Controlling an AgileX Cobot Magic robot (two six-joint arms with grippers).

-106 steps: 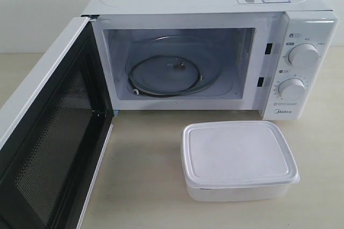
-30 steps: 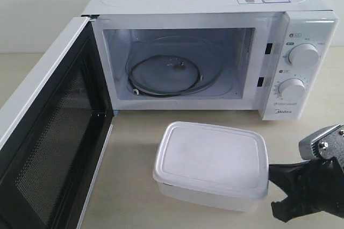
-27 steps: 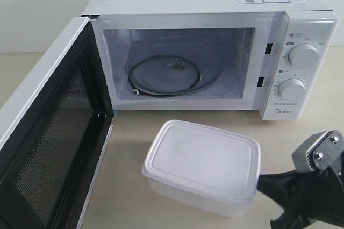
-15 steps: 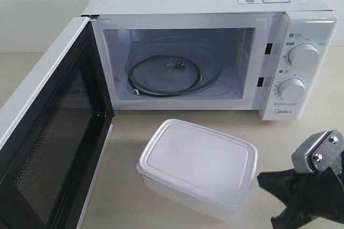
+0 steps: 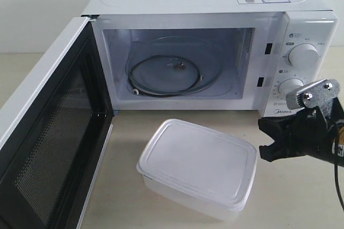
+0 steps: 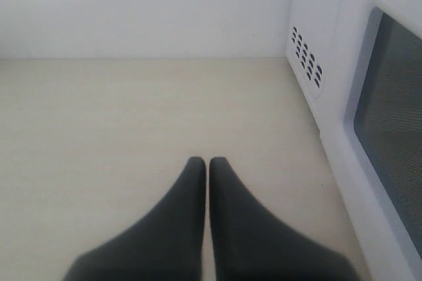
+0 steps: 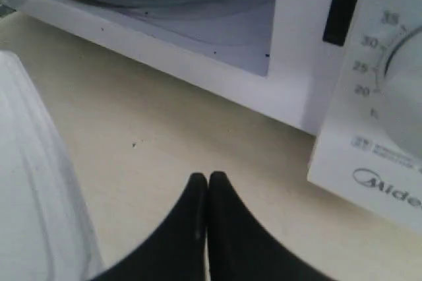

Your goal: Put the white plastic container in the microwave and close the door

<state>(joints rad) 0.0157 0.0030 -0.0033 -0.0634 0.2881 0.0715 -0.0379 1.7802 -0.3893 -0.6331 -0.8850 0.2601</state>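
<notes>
Left gripper (image 6: pixel 208 162) shut, black fingers pressed together from tip down, nothing between them. Right gripper (image 7: pixel 208 179) likewise closed, fingers meeting along their inner edges. In the exterior view, right wrist (image 5: pixel 317 127) reaching in from the right edge, fingertips pointing left, grey metal bracket (image 5: pixel 312 93) on top.

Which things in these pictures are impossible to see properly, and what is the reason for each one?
1. Inside of the white plastic container: exterior view, its white lid hides it.
2. Outer face of the door: exterior view, turned away; left and bottom edges cut the door.
3. Lower dial: exterior view, right arm covers part; print too small.
4. Left pincer: only its shut tips show, left wrist view; absent from the exterior view.
</notes>
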